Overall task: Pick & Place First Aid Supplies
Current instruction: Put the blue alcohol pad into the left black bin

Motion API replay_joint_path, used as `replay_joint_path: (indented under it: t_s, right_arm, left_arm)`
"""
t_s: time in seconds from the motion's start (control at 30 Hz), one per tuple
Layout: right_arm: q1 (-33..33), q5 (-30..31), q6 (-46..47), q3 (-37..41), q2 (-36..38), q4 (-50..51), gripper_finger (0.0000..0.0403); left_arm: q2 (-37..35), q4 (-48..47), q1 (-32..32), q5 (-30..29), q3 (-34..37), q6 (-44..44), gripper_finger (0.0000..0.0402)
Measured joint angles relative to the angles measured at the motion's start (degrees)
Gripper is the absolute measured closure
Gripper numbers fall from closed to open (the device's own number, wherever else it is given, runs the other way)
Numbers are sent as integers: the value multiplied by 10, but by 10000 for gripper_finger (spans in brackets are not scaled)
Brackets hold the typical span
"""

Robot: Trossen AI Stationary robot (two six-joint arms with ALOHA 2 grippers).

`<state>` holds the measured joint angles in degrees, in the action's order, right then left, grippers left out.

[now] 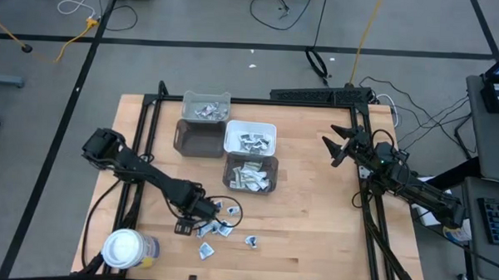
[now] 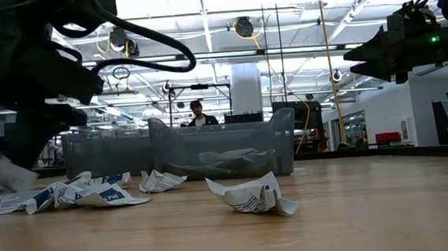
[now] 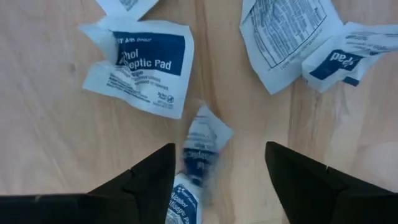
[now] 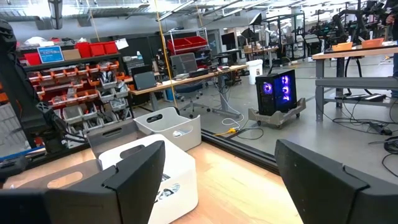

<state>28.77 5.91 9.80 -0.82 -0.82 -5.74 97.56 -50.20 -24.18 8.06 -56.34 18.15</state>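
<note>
Lower left of the high view: left pincer (image 1: 199, 215), fingers spread, straddling one packet (image 3: 198, 163) among scattered packets (image 1: 223, 231) on the desk (image 1: 313, 234). Right: right pincer (image 1: 334, 145) hovering, fingers spread, holding nothing.

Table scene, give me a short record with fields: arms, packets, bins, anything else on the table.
left gripper: low over the loose packets near the table's front, fingers open with a folded alcohol pad packet between them, not yet clamped
right gripper: open, raised at the right side, holding nothing
loose packets: scattered on the wood beside the left gripper
bins: dark grey bin empty; the three others hold packets, including the white bin
jar: white-lidded, front left corner
table: bare wood at right
</note>
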Motion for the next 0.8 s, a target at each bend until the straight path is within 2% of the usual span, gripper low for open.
replay_joint_path:
  t_s: [0.07, 0.17, 0.43, 0.6, 0.8]
  right_arm:
    - [0, 0, 0, 0, 0, 0, 105]
    - [0, 0, 0, 0, 0, 0, 105]
    - [0, 0, 0, 0, 0, 0, 105]
    - [0, 0, 0, 0, 0, 0, 105]
    - [0, 0, 0, 0, 0, 0, 105]
  left_arm:
    - [4, 3, 0, 3, 1, -3, 166]
    - [6, 4, 0, -6, 1, -4, 212]
    - [6, 8, 2, -4, 1, -10, 385]
    - [-8, -2, 12, 24, 1, -11, 398]
    - [-80, -47, 31, 31, -12, -21, 399]
